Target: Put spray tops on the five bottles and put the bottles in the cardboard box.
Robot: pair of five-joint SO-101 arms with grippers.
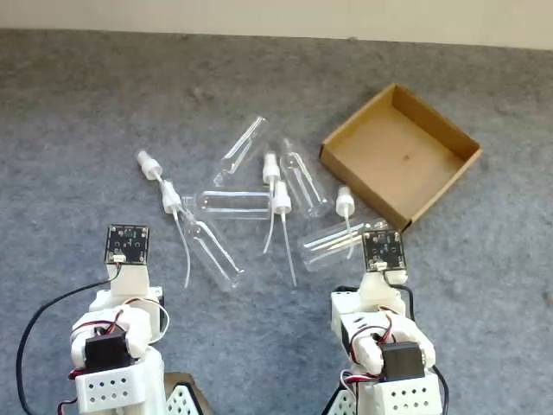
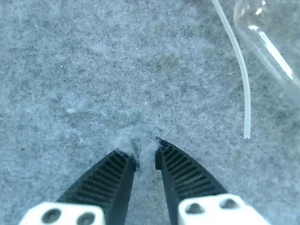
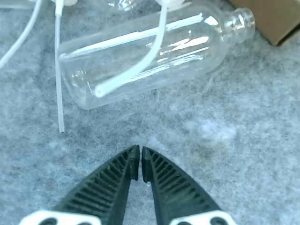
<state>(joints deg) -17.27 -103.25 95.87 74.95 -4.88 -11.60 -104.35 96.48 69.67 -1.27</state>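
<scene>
Five clear bottles lie uncapped on the grey carpet: one [image 1: 240, 151] at the back, one [image 1: 233, 204] in the middle, one [image 1: 212, 246] near the left arm [image 1: 127, 245], one [image 1: 304, 183] beside the box, and one [image 1: 333, 246] just ahead of the right arm [image 1: 383, 251]. Several white spray tops with long tubes, such as this one [image 1: 149, 164] and this one [image 1: 282, 199], lie loose among them. The cardboard box [image 1: 400, 156] holds nothing. My left gripper [image 2: 146, 152] is shut and empty over the carpet. My right gripper [image 3: 140, 154] is shut and empty, just short of a bottle [image 3: 154, 51].
A spray tube [image 2: 239, 70] and a bottle's side [image 2: 272, 37] lie ahead of the left gripper. A tube [image 3: 140, 65] drapes over the bottle by the right gripper, and a box corner [image 3: 276, 18] lies beyond it. Bare carpet stretches far left and far right.
</scene>
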